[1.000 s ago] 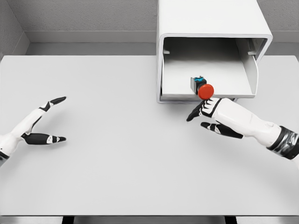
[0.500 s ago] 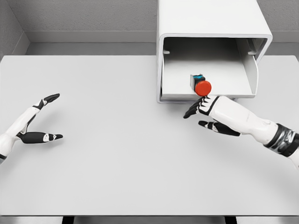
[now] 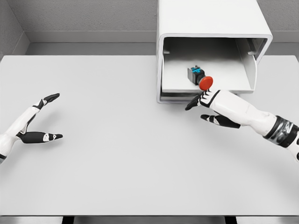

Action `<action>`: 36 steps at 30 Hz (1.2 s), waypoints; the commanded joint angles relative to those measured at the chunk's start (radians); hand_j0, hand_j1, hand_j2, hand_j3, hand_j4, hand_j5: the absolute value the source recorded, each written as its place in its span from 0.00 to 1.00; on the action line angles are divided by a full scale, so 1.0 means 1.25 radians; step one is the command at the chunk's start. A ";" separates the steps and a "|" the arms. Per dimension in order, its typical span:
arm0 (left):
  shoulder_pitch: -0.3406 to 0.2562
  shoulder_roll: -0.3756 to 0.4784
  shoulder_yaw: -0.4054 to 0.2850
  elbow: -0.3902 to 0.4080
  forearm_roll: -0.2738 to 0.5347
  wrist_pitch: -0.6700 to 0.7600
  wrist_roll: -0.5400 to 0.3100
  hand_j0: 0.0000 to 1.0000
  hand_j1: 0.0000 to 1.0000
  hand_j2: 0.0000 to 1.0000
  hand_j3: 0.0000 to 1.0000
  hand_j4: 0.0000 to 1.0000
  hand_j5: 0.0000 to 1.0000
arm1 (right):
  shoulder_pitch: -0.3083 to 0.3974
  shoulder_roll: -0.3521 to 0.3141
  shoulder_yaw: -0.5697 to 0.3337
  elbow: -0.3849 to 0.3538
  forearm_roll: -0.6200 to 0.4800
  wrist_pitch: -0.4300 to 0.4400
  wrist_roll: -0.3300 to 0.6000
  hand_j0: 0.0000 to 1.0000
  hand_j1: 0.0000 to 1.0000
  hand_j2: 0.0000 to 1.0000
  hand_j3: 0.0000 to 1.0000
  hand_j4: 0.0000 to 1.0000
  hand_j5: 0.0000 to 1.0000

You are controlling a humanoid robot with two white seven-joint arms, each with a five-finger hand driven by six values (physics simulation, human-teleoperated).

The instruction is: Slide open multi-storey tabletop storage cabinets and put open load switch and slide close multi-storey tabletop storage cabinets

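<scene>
Red-capped black load switch (image 3: 200, 78) resting in white cabinet drawer (image 3: 243, 85); right hand (image 3: 205, 106) at six o'clock, fingers apart, empty, poised for pushing shut.

load switch (image 3: 200, 78) lies in the open cabinet (image 3: 212, 28) drawer, right hand (image 3: 208, 106) just below it.

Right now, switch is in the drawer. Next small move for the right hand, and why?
Probably push the drawer shut. The load switch with its red knob already lies on the open drawer of the cabinet, held by nothing. The right hand is open, with its fingers at the drawer's front edge. The left hand rests open at far left.
</scene>
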 commanded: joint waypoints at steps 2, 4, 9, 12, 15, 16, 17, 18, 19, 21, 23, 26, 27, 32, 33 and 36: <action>0.000 0.001 0.000 -0.001 0.007 0.002 0.000 1.00 1.00 1.00 1.00 1.00 1.00 | 0.000 -0.002 0.004 0.015 -0.007 0.001 -0.002 0.69 0.69 0.69 0.69 0.69 0.69; 0.000 0.001 0.000 -0.001 0.007 0.002 0.000 1.00 1.00 1.00 1.00 1.00 1.00 | 0.001 -0.003 0.004 0.026 -0.008 0.001 -0.004 0.69 0.69 0.69 0.69 0.69 0.69; 0.000 0.000 0.000 -0.001 0.007 0.002 0.000 1.00 1.00 1.00 1.00 1.00 1.00 | 0.001 -0.004 0.003 0.027 -0.010 0.001 -0.005 0.69 0.69 0.69 0.69 0.69 0.69; 0.000 0.000 0.000 -0.002 0.007 0.002 0.000 1.00 1.00 1.00 1.00 1.00 1.00 | 0.009 -0.014 -0.004 0.023 -0.014 0.001 -0.006 0.70 0.70 0.70 0.70 0.70 0.70; 0.000 0.000 0.000 -0.002 0.007 0.002 0.000 1.00 1.00 1.00 1.00 1.00 1.00 | 0.000 -0.042 -0.007 0.028 -0.015 0.001 -0.004 0.70 0.70 0.70 0.70 0.70 0.70; 0.000 0.000 0.000 -0.002 0.007 0.002 0.000 1.00 1.00 1.00 1.00 1.00 1.00 | -0.001 -0.042 -0.008 0.032 -0.014 0.001 -0.002 0.70 0.70 0.70 0.70 0.70 0.70; 0.000 0.000 0.000 -0.002 0.007 0.002 0.000 1.00 1.00 1.00 1.00 1.00 1.00 | -0.001 -0.042 -0.021 0.048 -0.014 0.001 -0.002 0.70 0.70 0.70 0.70 0.70 0.70; 0.000 0.000 0.000 -0.001 0.007 0.002 0.000 1.00 1.00 1.00 1.00 1.00 1.00 | -0.001 -0.042 -0.027 0.053 -0.014 0.001 -0.001 0.70 0.70 0.70 0.70 0.70 0.70; 0.000 0.001 0.000 -0.001 0.007 0.002 0.000 1.00 1.00 1.00 1.00 1.00 1.00 | -0.002 -0.041 -0.027 0.062 -0.013 0.001 -0.001 0.70 0.70 0.70 0.70 0.70 0.70; 0.000 0.001 0.000 -0.001 0.007 0.002 0.000 1.00 1.00 1.00 1.00 1.00 1.00 | -0.015 -0.039 -0.027 0.087 -0.013 0.001 -0.001 0.70 0.70 0.70 0.70 0.70 0.70; 0.000 0.001 0.000 -0.001 0.007 0.002 0.000 1.00 1.00 1.00 1.00 1.00 1.00 | -0.026 -0.032 -0.027 0.109 -0.012 0.001 0.000 0.70 0.70 0.70 0.70 0.70 0.70; 0.000 0.000 0.000 -0.001 0.007 0.002 0.000 1.00 1.00 1.00 1.00 1.00 1.00 | -0.047 -0.029 -0.023 0.132 -0.008 0.001 0.000 0.70 0.70 0.70 0.70 0.70 0.70; 0.000 0.001 0.000 -0.001 0.007 0.002 0.000 1.00 1.00 1.00 1.00 1.00 1.00 | -0.047 -0.019 -0.023 0.134 -0.007 0.001 0.000 0.70 0.70 0.70 0.70 0.70 0.70; 0.000 0.001 0.004 -0.001 0.007 0.002 0.000 1.00 1.00 1.00 1.00 1.00 1.00 | -0.039 -0.029 -0.023 0.124 -0.014 0.001 -0.004 0.71 0.71 0.71 0.71 0.71 0.71; 0.000 0.001 0.017 -0.001 0.007 0.002 0.000 1.00 1.00 1.00 1.00 1.00 1.00 | -0.034 -0.031 -0.023 0.121 -0.014 0.001 -0.005 0.70 0.70 0.70 0.70 0.70 0.70; 0.001 0.000 0.016 -0.001 0.002 0.002 0.000 1.00 1.00 1.00 1.00 1.00 1.00 | -0.032 -0.041 -0.024 0.099 -0.017 0.001 -0.005 0.63 0.63 0.63 0.63 0.63 0.63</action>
